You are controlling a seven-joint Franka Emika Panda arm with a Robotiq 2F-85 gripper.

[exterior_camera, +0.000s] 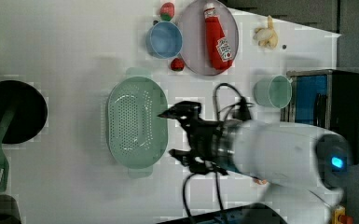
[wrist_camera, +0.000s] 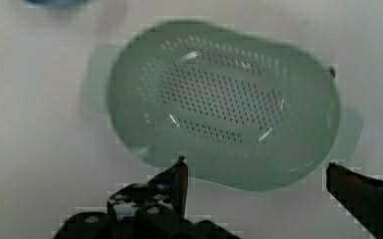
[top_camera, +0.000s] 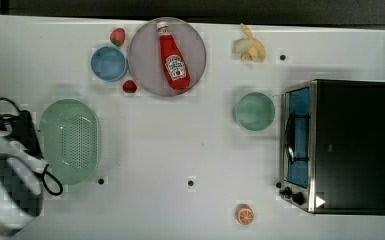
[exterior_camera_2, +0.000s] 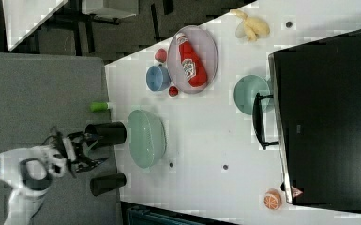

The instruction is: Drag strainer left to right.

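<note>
The strainer (top_camera: 70, 141) is a large pale mint-green oval colander with rows of small holes, resting on the white table at the top view's left. It also shows in the left view (exterior_camera: 137, 122), the right view (exterior_camera_2: 146, 138) and the wrist view (wrist_camera: 224, 99). My gripper (exterior_camera: 167, 134) hangs open beside the strainer's long rim, on the left view's right. In the wrist view the gripper (wrist_camera: 256, 169) has its two dark fingertips (wrist_camera: 181, 167) spread wide on either side of the near rim. Nothing is held between them.
A blue bowl (top_camera: 108, 63), two strawberries (top_camera: 117, 36) and a grey plate (top_camera: 145, 60) with a ketchup bottle (top_camera: 173, 57) lie behind the strainer. A teal bowl (top_camera: 255, 111), a toaster oven (top_camera: 337, 145), a banana (top_camera: 250, 46) and an orange half (top_camera: 245, 214) sit toward the top view's right.
</note>
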